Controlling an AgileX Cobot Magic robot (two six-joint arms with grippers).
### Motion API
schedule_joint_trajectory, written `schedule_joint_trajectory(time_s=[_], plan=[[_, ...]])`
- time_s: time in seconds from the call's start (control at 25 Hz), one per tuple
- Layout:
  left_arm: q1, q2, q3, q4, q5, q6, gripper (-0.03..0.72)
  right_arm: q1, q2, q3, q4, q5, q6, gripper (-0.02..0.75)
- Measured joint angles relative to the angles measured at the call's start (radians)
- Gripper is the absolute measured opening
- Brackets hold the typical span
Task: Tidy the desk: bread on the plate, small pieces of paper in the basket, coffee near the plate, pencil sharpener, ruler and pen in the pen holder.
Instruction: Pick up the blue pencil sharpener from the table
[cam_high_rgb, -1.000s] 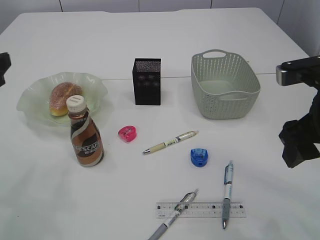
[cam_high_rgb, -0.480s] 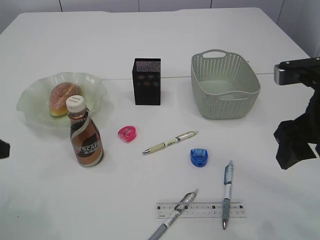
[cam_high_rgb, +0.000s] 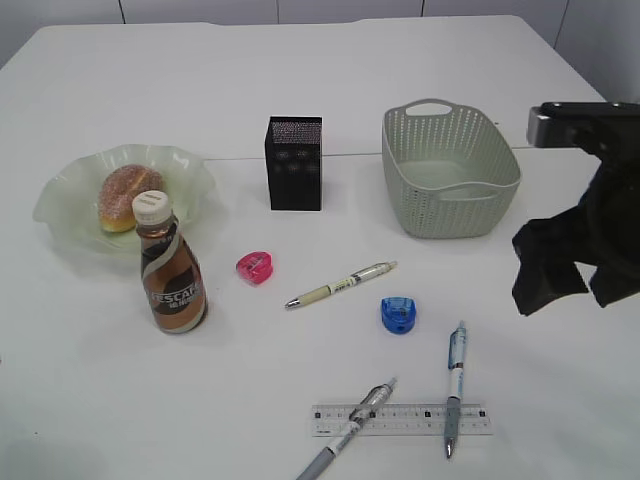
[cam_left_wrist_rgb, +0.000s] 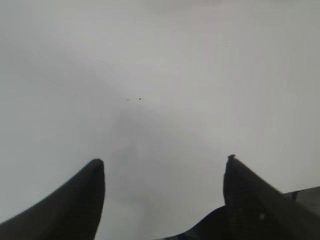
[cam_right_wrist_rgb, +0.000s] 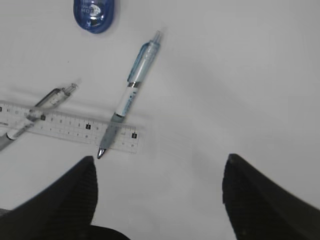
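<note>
Hovering over the white desk, the right gripper is shown with its fingers held well apart and nothing between them, above bare tabletop just right of a blue-barrelled pen. That pen is laid across the right end of the clear ruler, its tip resting past the ruler's near edge, while a grey pen is crossed over the left part. A slip is judged possible here: if the blue-barrelled pen is pinched off-centre, the ruler beneath could be dragged or flicked, and the grey pen rolled with it. The flat, thin ruler is also judged hard to lift cleanly from the smooth surface.

A blue pencil sharpener, a pink pencil sharpener and a cream pen are seen lying apart in mid-desk, well short of the black mesh pen holder. The bread is already seated on the green plate, with the coffee standing just beside it. The sage-green basket is seen empty. The left gripper is likewise held open over bare desk.
</note>
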Motion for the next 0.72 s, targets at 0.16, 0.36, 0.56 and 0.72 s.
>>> schedule_joint_trajectory(time_s=[0.16,0.36,0.56,0.72], plan=[[0.000,0.000,-0.044,0.000,0.016,0.000,0.542,0.047,0.073,-0.093,0.000,0.000,0.017,0.569],[0.000,0.000,-0.049,0.000,0.020,0.000,0.542,0.123,0.216,-0.249,-0.022,0.002,0.087,0.566],[0.000,0.000,-0.049,0.002,0.020,0.000,0.542,0.149,0.390,-0.399,-0.029,0.025,0.145,0.566],[0.000,0.000,-0.049,0.002,0.026,0.000,0.542,0.150,0.518,-0.506,-0.037,0.050,0.181,0.566]])
